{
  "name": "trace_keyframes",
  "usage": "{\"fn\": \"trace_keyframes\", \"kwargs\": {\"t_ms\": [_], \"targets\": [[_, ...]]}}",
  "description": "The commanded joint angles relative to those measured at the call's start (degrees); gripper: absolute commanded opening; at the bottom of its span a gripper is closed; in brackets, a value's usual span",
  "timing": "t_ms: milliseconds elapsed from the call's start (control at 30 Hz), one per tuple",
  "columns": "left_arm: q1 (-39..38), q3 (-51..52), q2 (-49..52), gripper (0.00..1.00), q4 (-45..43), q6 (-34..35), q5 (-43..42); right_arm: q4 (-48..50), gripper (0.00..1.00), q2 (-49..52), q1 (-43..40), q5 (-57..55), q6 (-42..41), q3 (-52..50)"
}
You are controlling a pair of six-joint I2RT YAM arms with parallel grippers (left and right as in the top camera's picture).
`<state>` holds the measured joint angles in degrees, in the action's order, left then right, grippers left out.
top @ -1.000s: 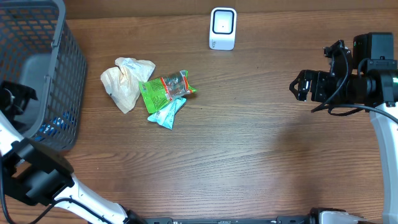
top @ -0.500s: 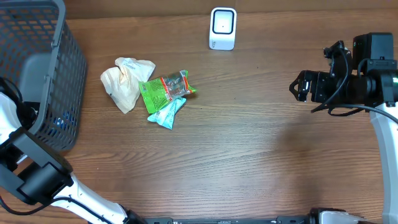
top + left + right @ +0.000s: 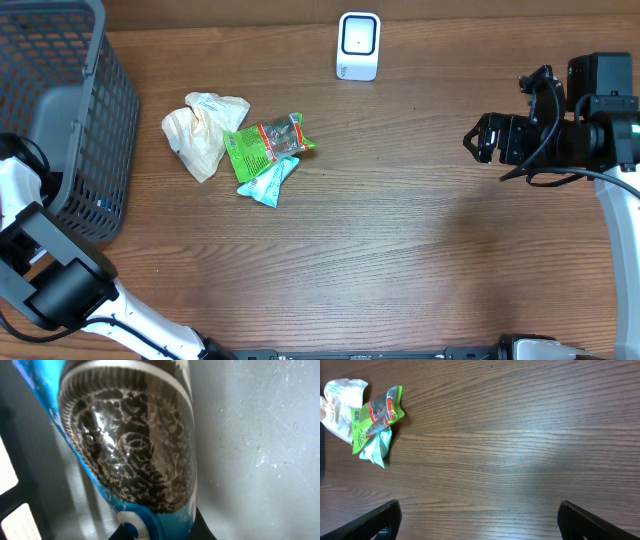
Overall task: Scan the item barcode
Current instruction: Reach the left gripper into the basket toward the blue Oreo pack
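Overhead looks straight down on the table (image 3: 400, 250). Right wrist shares its packets (image 3: 372, 422), ten o'clock; left wrist hugs a cookie pack (image 3: 130, 445).
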<state>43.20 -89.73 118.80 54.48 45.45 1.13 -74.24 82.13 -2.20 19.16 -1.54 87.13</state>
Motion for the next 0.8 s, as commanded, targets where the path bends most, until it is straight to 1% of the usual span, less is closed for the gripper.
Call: {"fn": "trace_keyframes", "kwargs": {"t_ms": [0,200,300,467,567,767], "targets": [[-0.1,0.4,0.5,0.04,0.0,-3.4,0.3,0.4,1.00,-0.3,0.3,0.5,-0.2,1.2],[-0.2,-4.7,-0.9,0.04,0.7,-8.3,-2.5,0.7,1.00,-0.3,0.3,0.5,-0.2,1.2],[-0.2,-9.6,-2.1,0.04,2.3,-9.6,-3.6,0.6,1.00,-0.3,0.3,0.5,-0.2,1.2],[-0.2,-18.0,-4.8,0.04,4.4,-15.1,-5.7,0.7,1.00,-0.3,0.3,1.5,-0.2,1.2],[-0.2,-22.3,-7.8,0.04,5.6,-18.2,-5.7,0.9,1.00,-0.3,0.3,1.6,-0.2,1.2],[-1.5,-26.8,-14.7,0.04,6.9,-25.1,-7.2,1.6,1.00,-0.3,0.3,1.6,-0.2,1.2]]}}
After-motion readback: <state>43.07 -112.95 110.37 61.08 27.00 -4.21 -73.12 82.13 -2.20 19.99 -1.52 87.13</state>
